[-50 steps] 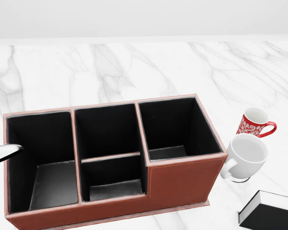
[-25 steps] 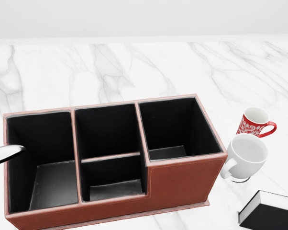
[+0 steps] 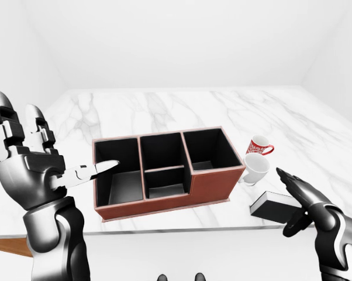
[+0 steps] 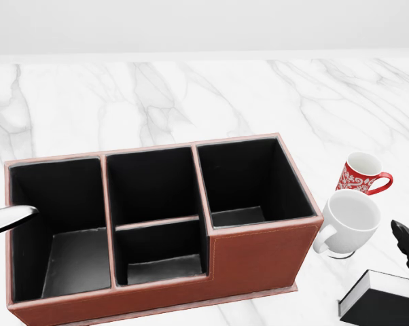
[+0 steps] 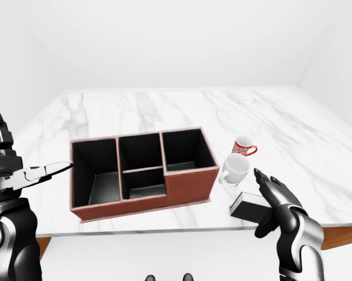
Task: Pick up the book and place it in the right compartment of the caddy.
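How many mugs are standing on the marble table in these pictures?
2: a red patterned mug right of the caddy, and a white mug just below it in the head view, beside the book.

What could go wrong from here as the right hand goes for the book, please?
1. The white mug stands close to the book, with the red mug just beyond; the open right hand could knock them while reaching or lifting.
2. The book stands upright near the table edge, so a poor grip may push it off.
3. The caddy has tall walls; the book could catch on the rim of the right compartment.
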You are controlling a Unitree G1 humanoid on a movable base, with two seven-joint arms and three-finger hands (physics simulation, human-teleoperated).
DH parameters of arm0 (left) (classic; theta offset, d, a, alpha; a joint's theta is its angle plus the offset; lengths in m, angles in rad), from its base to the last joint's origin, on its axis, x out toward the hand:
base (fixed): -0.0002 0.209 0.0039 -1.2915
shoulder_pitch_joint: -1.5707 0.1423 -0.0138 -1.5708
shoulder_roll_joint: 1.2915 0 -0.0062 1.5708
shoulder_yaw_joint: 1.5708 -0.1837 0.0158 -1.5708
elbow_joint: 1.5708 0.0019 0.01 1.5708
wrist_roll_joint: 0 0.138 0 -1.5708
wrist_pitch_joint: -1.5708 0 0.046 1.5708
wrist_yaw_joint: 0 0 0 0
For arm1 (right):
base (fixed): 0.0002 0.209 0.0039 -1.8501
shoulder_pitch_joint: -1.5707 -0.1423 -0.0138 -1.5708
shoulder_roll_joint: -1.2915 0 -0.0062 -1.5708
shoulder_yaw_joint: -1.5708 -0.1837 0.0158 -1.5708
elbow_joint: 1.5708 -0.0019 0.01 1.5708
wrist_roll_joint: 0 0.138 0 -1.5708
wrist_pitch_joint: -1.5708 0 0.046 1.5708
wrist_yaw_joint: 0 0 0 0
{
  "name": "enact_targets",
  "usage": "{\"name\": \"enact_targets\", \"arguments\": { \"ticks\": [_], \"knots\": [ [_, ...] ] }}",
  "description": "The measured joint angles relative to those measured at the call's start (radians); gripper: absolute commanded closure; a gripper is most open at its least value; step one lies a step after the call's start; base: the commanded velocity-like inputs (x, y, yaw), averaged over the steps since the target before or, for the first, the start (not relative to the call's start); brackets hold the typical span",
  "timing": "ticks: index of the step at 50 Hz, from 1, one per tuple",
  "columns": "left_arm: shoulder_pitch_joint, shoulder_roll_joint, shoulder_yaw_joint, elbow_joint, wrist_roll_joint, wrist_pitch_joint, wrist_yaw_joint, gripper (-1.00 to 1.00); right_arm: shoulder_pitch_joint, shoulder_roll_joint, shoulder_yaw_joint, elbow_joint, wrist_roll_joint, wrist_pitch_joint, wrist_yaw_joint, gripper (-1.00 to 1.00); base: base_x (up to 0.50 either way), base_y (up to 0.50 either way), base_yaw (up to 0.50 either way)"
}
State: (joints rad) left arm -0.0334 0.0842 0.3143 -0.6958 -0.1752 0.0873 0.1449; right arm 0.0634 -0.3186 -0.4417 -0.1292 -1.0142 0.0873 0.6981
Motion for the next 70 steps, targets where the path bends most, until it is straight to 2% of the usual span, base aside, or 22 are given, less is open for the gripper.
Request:
{"name": "enact_targets", "arguments": {
  "ticks": [40,41,42,43,60,70],
  "knots": [
    [-0.001,0.0,-0.002,0.004,0.003,0.0,0.0,-1.0,-0.065,-0.07,0.051,0.21,0.03,0.0,0.0,-1.0,0.0,0.0,0.0],
    [-0.001,0.0,-0.002,0.004,0.003,0.0,0.0,-1.0,-0.067,-0.072,0.052,0.215,0.031,0.0,0.0,0.01,0.0,0.0,0.0],
    [-0.001,0.0,-0.002,0.005,0.004,0.0,0.0,-1.0,-0.07,-0.073,0.053,0.219,0.03,0.0,0.0,0.58,0.0,0.0,0.0],
    [-0.001,0.0,-0.002,0.005,0.004,0.0,0.0,-1.0,-0.072,-0.075,0.053,0.222,0.029,0.0,0.0,1.0,0.0,0.0,0.0],
    [0.001,-0.001,-0.003,0.01,0.005,0.0,-0.001,-1.0,-0.079,-0.083,0.067,0.245,0.023,0.0,0.0,1.0,0.0,0.0,0.0],
    [0.003,-0.002,-0.003,0.009,0.006,0.0,-0.002,-1.0,-0.055,-0.065,0.066,0.201,0.002,0.0,0.0,1.0,0.0,0.0,0.0]
  ]
}}
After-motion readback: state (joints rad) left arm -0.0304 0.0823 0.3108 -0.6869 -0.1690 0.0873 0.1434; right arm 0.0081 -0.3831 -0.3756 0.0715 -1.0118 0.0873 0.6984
